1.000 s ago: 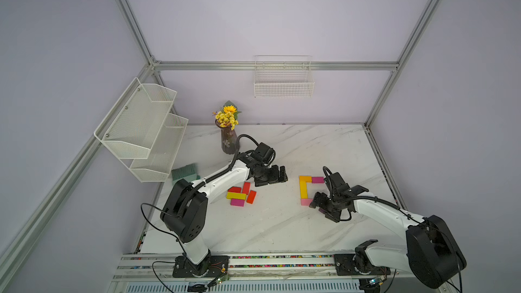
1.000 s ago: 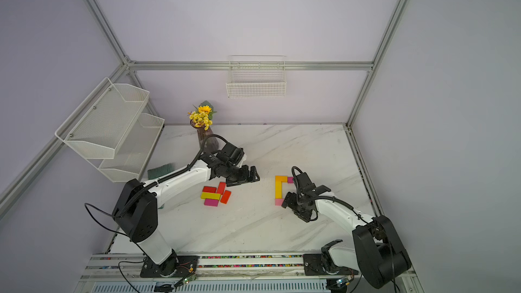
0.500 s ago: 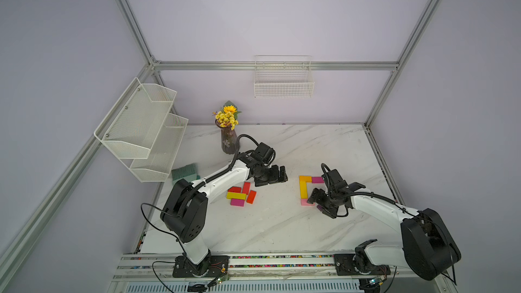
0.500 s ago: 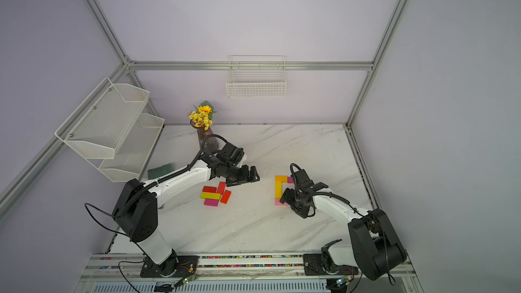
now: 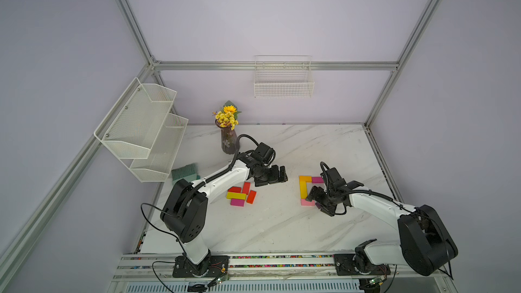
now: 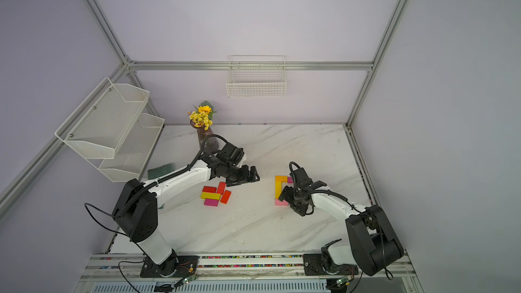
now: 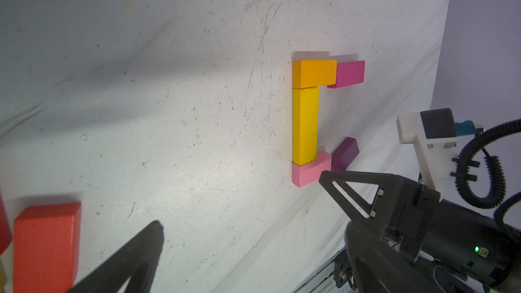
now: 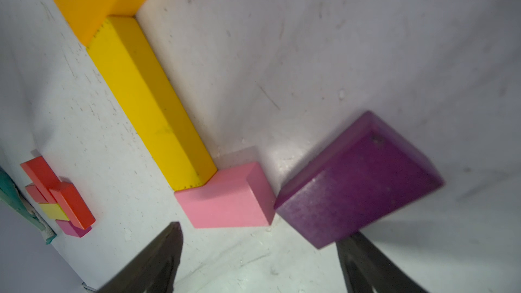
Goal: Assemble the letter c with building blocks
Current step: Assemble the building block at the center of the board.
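Right claw [image 8: 265, 228] gapes wide, gripping nothing. The purple block [image 8: 358, 181] sits just ahead, skewed against the light pink block [image 5: 306, 202], centre-right in a top view. I'd say it needs squaring up as the C's bottom arm. That arm reaches low over the surface [image 5: 282, 229]. Left claw [image 5: 272, 176], mid-frame, is fully spread and empty, hovering by the spare blocks [image 5: 241, 194].

bare surface [image 5: 267, 226] up front, open lane between block pile [image 5: 239, 195] and half-built C [image 5: 303, 190], right hand [image 5: 315, 200] crowding C's near end, vase [image 5: 228, 143] back left
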Controlling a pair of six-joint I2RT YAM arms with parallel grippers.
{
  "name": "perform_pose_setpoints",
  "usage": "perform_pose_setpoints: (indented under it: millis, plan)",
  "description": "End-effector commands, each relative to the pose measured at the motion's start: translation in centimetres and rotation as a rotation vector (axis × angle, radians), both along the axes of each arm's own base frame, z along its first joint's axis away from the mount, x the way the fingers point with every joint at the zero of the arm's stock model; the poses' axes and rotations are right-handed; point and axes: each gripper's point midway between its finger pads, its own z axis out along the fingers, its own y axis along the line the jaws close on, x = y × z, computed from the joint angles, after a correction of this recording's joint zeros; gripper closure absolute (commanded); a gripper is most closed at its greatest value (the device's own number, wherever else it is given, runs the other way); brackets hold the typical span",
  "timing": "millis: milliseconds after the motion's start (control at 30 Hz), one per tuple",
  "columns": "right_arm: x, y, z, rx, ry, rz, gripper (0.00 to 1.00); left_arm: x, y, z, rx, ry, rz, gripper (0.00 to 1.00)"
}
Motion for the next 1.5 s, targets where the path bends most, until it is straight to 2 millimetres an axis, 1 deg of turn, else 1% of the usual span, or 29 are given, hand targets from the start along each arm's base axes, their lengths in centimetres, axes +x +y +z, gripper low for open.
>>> perform_pose_setpoints:
  millis: [0, 500, 600, 733, 767, 800, 867, 933, 1100, 1200, 1267, 1333, 1433, 1467]
  plan:
    - [0.1, 0.1, -0.5, -0.009, 0.014, -0.009, 0.13, 0.4, -0.1, 1.0, -0.029, -0.021, 0.006, 0.00]
    - [0.9, 0.3, -0.5, -0.012, 0.013, -0.008, 0.13, 0.5, -0.2, 1.0, -0.028, -0.019, 0.004, 0.00]
    - [0.9, 0.7, -0.2, 0.006, 0.012, -0.005, 0.13, 0.6, -0.2, 1.1, -0.027, -0.021, 0.002, 0.00]
    - [1.0, 1.1, 1.4, 0.049, -0.007, -0.017, 0.13, 0.6, -0.2, 1.3, -0.030, -0.023, 0.003, 0.00]
    - [1.2, 1.2, 2.7, 0.064, -0.040, -0.018, 0.13, 0.6, -0.2, 1.4, -0.031, -0.023, 0.002, 0.00]
    - [1.3, 1.1, 3.2, 0.066, -0.055, -0.020, 0.13, 0.6, -0.2, 1.4, -0.033, -0.022, 0.003, 0.00]
    - [1.5, 0.5, 4.0, 0.054, -0.072, -0.023, 0.12, 0.6, -0.3, 1.6, -0.039, -0.025, 0.003, 0.00]
    - [2.0, -0.3, 4.2, 0.044, -0.078, -0.034, 0.12, 0.6, -0.4, 1.9, -0.045, -0.028, 0.004, 0.00]
    - [3.2, -2.4, 4.3, 0.037, -0.079, -0.078, 0.12, 0.7, -0.4, 2.2, -0.049, -0.027, 0.008, 0.00]
    - [3.9, -4.1, 4.3, 0.028, -0.084, -0.112, 0.11, 0.6, -0.4, 2.2, -0.052, -0.022, 0.013, 0.00]
    - [4.2, -5.1, 4.1, 0.025, -0.081, -0.133, 0.11, 0.6, -0.5, 2.2, -0.056, -0.018, 0.018, 0.00]
    - [4.5, -5.7, 3.8, 0.017, -0.076, -0.138, 0.10, 0.6, -0.5, 2.2, -0.061, -0.013, 0.023, 0.00]
    - [4.7, -6.1, 3.5, 0.008, -0.072, -0.128, 0.10, 0.7, -0.8, 2.2, -0.070, -0.002, 0.028, 0.00]
    - [4.7, -6.2, 2.7, 0.002, -0.049, -0.124, 0.09, 0.7, -0.9, 2.2, -0.072, 0.001, 0.028, 0.00]
